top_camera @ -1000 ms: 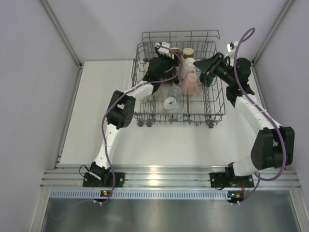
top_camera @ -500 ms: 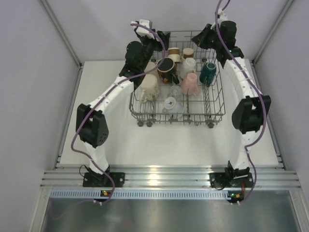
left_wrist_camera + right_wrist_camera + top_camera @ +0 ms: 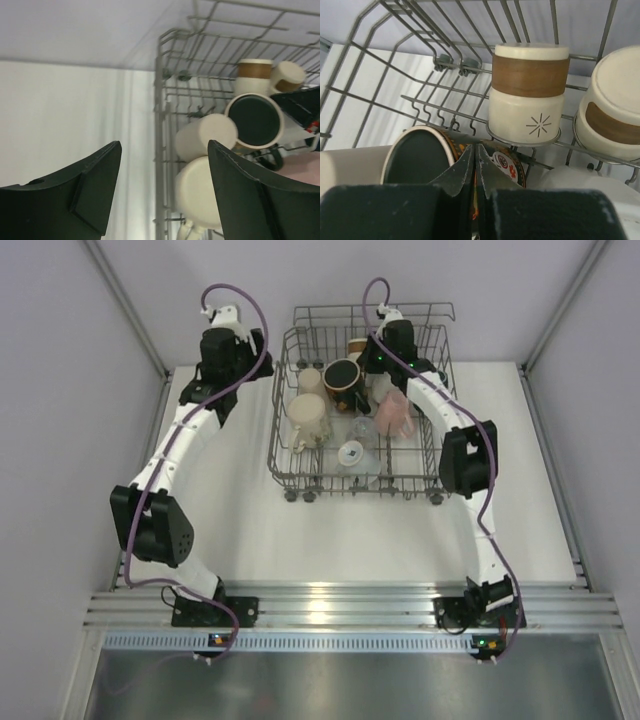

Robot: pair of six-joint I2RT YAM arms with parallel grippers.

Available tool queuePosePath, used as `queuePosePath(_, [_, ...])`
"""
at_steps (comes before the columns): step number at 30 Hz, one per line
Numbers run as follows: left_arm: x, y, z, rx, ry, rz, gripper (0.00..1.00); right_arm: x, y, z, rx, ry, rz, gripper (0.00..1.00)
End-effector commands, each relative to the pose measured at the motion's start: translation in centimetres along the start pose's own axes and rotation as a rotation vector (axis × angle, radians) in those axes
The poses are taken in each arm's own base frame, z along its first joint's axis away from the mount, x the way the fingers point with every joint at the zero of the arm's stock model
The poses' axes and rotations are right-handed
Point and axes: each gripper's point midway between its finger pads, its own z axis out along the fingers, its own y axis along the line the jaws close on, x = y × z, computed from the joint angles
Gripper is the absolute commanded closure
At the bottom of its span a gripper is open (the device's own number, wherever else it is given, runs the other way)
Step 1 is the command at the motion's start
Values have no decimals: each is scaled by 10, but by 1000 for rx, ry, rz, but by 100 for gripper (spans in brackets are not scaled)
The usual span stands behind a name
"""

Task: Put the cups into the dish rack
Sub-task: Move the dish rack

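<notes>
Top view. One dish rack (image 3: 440, 455), holding: two cream cups, larger (image 3: 308, 418) and smaller (image 3: 310, 380); two brown-banded cups (image 3: 528, 92) (image 3: 615, 105); one black mug (image 3: 342, 375); one pink cup (image 3: 397, 412); one clear cup (image 3: 363, 427); one teal cup (image 3: 351, 452); one white cup (image 3: 565, 176), mostly hidden. Two robot arms, left (image 3: 185, 435) and right (image 3: 440, 410).
</notes>
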Motion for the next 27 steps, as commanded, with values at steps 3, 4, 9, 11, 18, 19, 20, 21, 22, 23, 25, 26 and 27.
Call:
queuePosePath(3, [38, 33, 8, -37, 162, -45, 27, -45, 17, 2, 3, -157, -75, 100])
queuePosePath(4, [48, 26, 15, 13, 198, -50, 28, -44, 17, 2, 9, -155, -81, 100])
queuePosePath(9, [66, 4, 18, 155, 267, -50, 31, -50, 13, -4, 34, -176, -109, 100])
queuePosePath(11, [68, -7, 16, 217, 280, -45, 31, -53, 11, -5, 39, -183, -115, 100])
queuePosePath(18, [64, -11, 8, 222, 264, -10, 29, -63, 11, -14, 40, -204, -119, 100])
queuePosePath(19, [64, -10, 8, 215, 263, -6, 29, -65, 12, -16, 36, -209, -115, 100])
queuePosePath(20, [65, -7, 9, 204, 264, -1, 29, -67, 11, -19, 35, -214, -113, 100])
queuePosePath(21, [70, -4, 11, 186, 273, 0, 29, -70, 13, -24, 31, -218, -109, 100])
queuePosePath(22, [74, 2, 12, 156, 280, 2, 30, -72, 14, -27, 31, -221, -111, 100])
queuePosePath(23, [76, 5, 13, 144, 285, 3, 31, -75, 16, -31, 27, -224, -113, 100])
queuePosePath(25, [85, 7, 16, 134, 305, -1, 35, -83, 21, -43, 25, -233, -125, 100])
queuePosePath(26, [88, 7, 17, 135, 313, -1, 37, -84, 21, -47, 29, -232, -131, 100])
queuePosePath(27, [92, 6, 18, 141, 321, -1, 44, -90, 24, -57, 31, -240, -142, 100])
